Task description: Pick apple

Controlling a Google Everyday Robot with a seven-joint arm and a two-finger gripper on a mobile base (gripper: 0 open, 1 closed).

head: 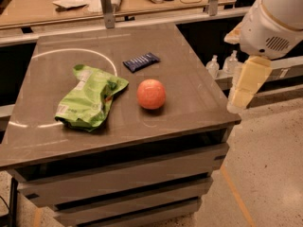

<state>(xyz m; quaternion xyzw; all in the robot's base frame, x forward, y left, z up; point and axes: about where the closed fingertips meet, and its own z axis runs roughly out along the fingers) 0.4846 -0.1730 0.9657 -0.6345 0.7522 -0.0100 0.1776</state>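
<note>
The round red-orange apple (151,93) lay mid-frame on the grey desk (199,91), near a crumpled green bag (87,98). The cream tool (244,91) hung at the right, well apart; it was fully open. The approach seemed in hand, and next the tool needed to reach left above the apple.

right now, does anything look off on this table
Nothing is spilled or broken. The green snack bag lies crumpled left of the apple, with the dark blue bar behind. The gripper hangs right of the table, touching nothing.
</note>
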